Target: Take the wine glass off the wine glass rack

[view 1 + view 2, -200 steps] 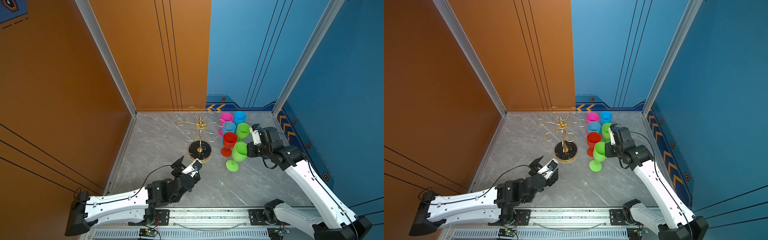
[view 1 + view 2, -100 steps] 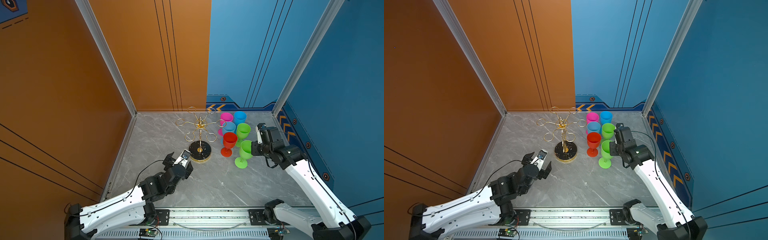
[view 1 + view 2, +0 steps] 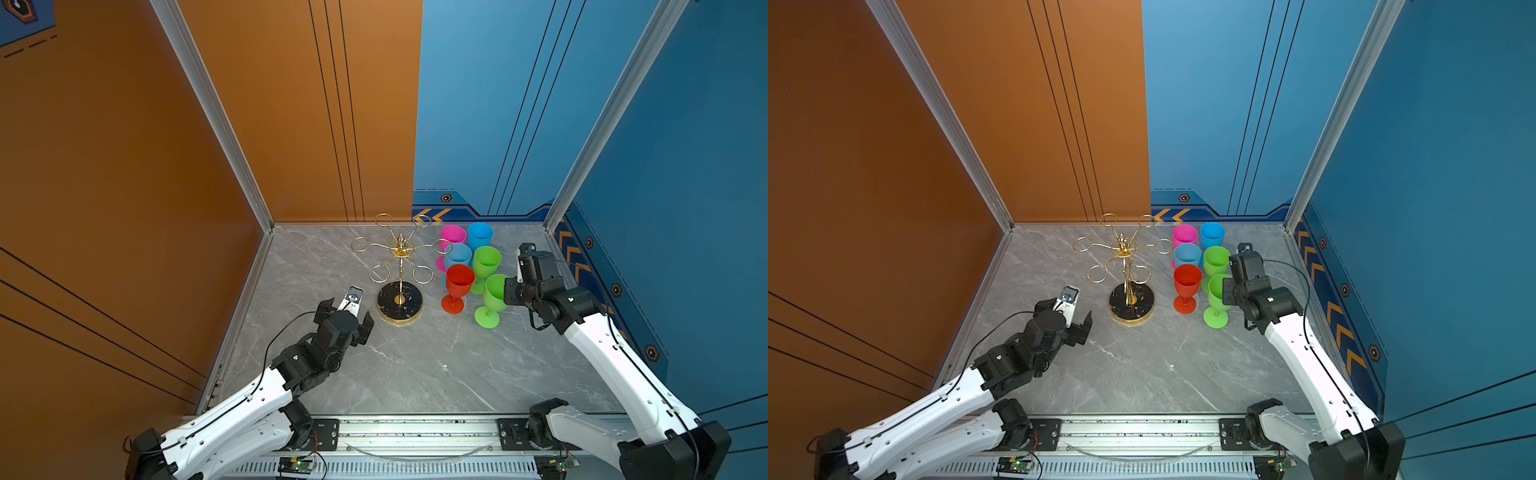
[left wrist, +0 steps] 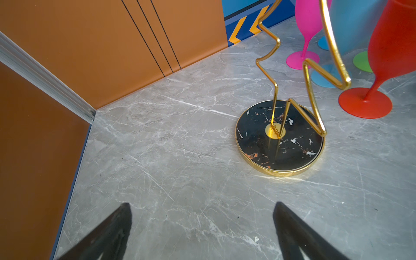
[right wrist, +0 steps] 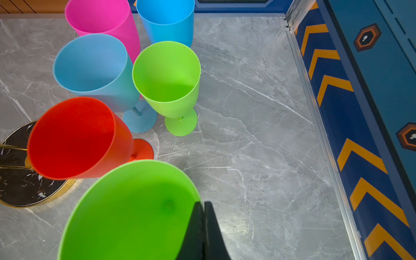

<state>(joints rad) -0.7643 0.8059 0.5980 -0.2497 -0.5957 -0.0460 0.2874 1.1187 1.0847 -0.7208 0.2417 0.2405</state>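
So, bench asks: where does the wine glass sit?

Me: I see the near green wine glass (image 3: 493,293) right of centre in both top views. It is off the wine glass rack (image 3: 409,306), roughly upright, with its foot down at the grey marble table (image 3: 415,365). Whether the foot bears on the table I cannot tell. It is the frontmost of a cluster. The red glass (image 3: 459,282) is just beside it to the left and the far green glass (image 3: 486,262) just above it in frame. The light blue glass (image 3: 459,255), pink glass (image 3: 454,234) and blue glass (image 3: 480,235) follow toward the top of the frame.

Bench: Tools?

Me: In the right wrist view, my right gripper (image 5: 204,203) is pinched together on that glass's rim, one finger inside the bowl and one outside. My left gripper (image 4: 202,204) stands wide apart and holds nothing. It is over the table at the lower left of the rack, near the round black base but not touching it.

Bench: Rack?

Me: It stands upright at frame centre, left of the cluster, with its gold loops spread at the top of the pole.
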